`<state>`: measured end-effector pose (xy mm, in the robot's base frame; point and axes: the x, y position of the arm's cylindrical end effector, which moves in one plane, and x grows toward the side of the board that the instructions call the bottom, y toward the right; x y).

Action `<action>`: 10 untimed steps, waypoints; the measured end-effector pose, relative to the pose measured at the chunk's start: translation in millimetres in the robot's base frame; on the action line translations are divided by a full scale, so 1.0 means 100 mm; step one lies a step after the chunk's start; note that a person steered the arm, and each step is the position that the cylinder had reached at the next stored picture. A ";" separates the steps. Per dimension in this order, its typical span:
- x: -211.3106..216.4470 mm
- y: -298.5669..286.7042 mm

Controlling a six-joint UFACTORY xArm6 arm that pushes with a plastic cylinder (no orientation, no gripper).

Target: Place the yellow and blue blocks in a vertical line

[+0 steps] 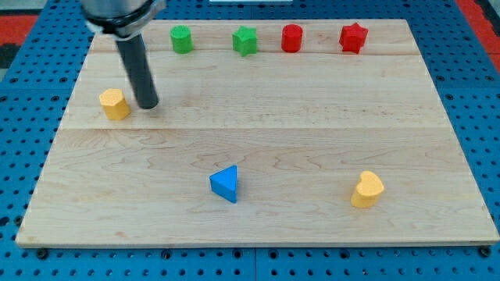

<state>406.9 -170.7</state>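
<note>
A yellow hexagonal block (115, 103) lies at the view's left on the wooden board (258, 226). My tip (147, 104) rests on the board just to the right of it, a small gap apart. A blue triangular block (226, 184) lies at the lower middle. A yellow heart-shaped block (367, 190) lies at the lower right.
Along the view's top stand a green cylinder (181, 39), a green star block (244, 40), a red cylinder (291, 37) and a red star block (353, 37). A blue pegboard (16, 117) surrounds the board.
</note>
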 end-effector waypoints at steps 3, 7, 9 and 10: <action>-0.22 -0.21; 0.26 0.13; 1.22 2.13; 1.73 1.90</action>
<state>579.7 19.4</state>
